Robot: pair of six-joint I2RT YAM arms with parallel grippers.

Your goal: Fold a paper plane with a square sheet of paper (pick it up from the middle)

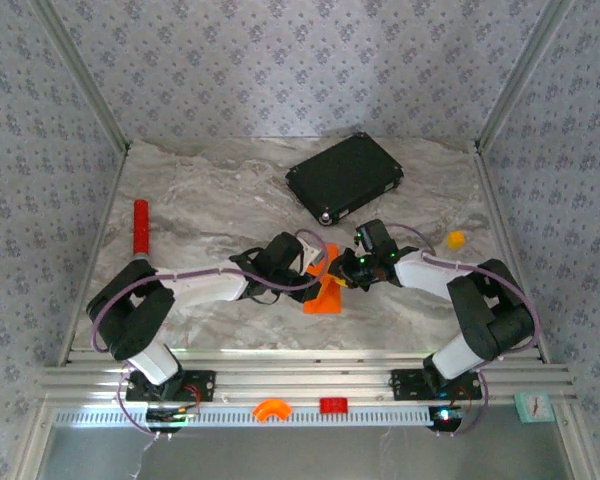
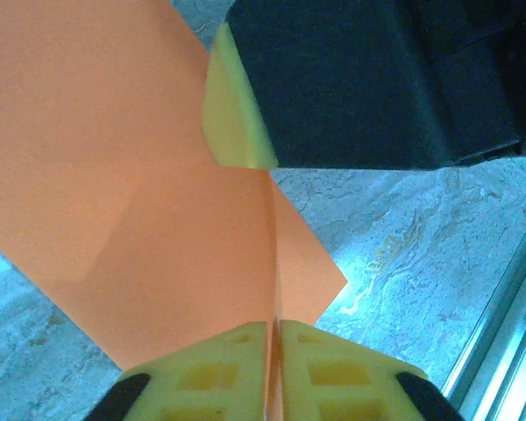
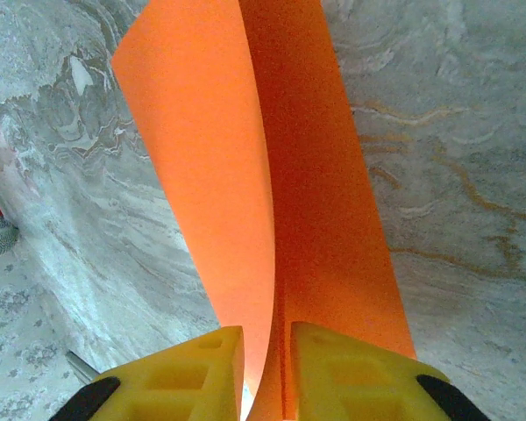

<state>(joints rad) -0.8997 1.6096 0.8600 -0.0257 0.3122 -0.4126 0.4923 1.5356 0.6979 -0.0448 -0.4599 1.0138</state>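
The marble table (image 1: 200, 200) spans the whole work area, and both arms reach in from its near edge to meet near the middle. The left arm (image 1: 180, 290) comes in from the left and the right arm (image 1: 460, 285) from the right. Behind where they meet, a black flat case (image 1: 345, 178) lies at an angle on the table, well apart from them.

The orange sheet of paper (image 1: 326, 292) is between the two tools, partly folded, and hangs down toward the near side. From above it is hard to tell whether its lower end touches the table.

In the left wrist view the sheet (image 2: 140, 193) spreads out wide, with a crease running straight down into the left tool (image 2: 274, 329). That tool's yellow fingers are pressed together on the fold. A yellow pad (image 2: 232, 123) of the right tool sits against the paper at the top of the crease.

In the right wrist view the sheet (image 3: 307, 193) rises as a long doubled strip. The right tool (image 3: 267, 338) has its near end between fingers that stand slightly apart around the layers.

A red cylinder (image 1: 140, 226) lies near the left edge of the table. A small orange-yellow lump (image 1: 456, 240) sits to the right.
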